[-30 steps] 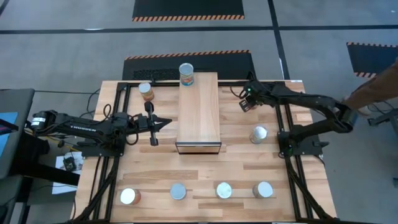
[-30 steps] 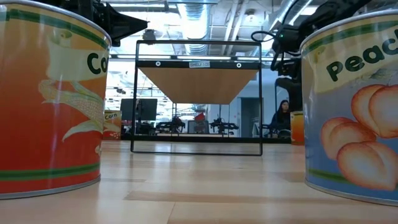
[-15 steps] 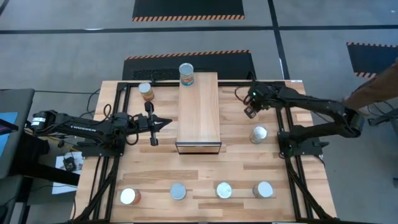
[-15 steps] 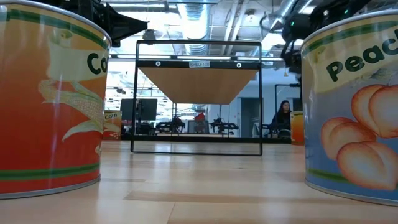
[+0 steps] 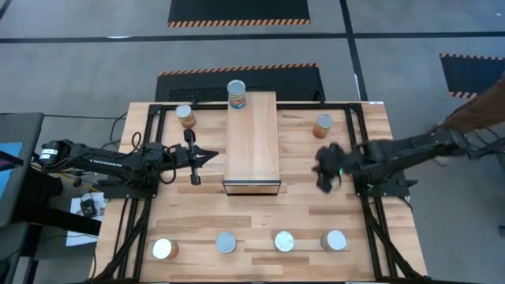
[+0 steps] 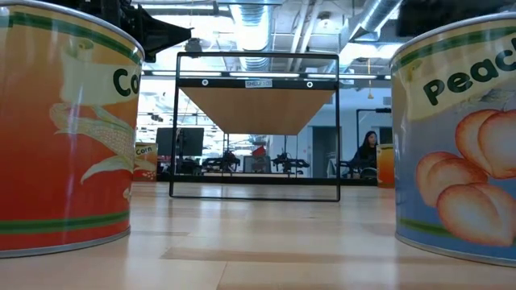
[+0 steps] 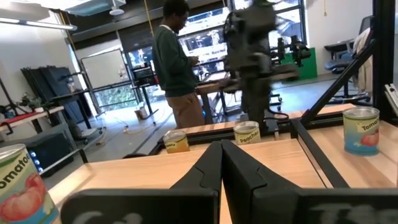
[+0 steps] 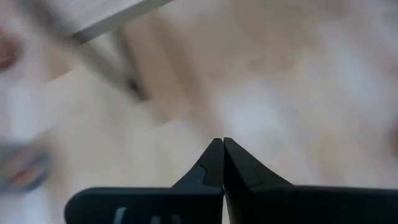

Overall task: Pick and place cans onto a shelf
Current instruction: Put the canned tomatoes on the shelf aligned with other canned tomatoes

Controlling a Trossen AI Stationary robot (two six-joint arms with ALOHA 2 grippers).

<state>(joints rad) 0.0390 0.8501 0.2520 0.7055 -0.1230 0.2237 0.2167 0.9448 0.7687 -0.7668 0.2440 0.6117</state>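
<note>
Slatted table [image 5: 197, 229]; shelf [image 5: 252, 142]; cans [image 5: 226, 241]

Slatted light-wood tabletop [image 5: 260, 217] edged by a black rail frame [image 5: 150, 150]. Grey floor around it, crossed by dark lines; black mat with orange-striped edge [image 5: 238, 11] beyond the far side, another dark panel [image 5: 237, 81] right at the table's far edge. Monitor with blue screen [image 5: 9, 154] at the left edge. Person in green sweater and tan trousers [image 7: 176, 68] standing in the room behind; another person [image 6: 364, 153] seated farther back. Ceiling ducts [image 6: 250, 24] overhead.
</note>
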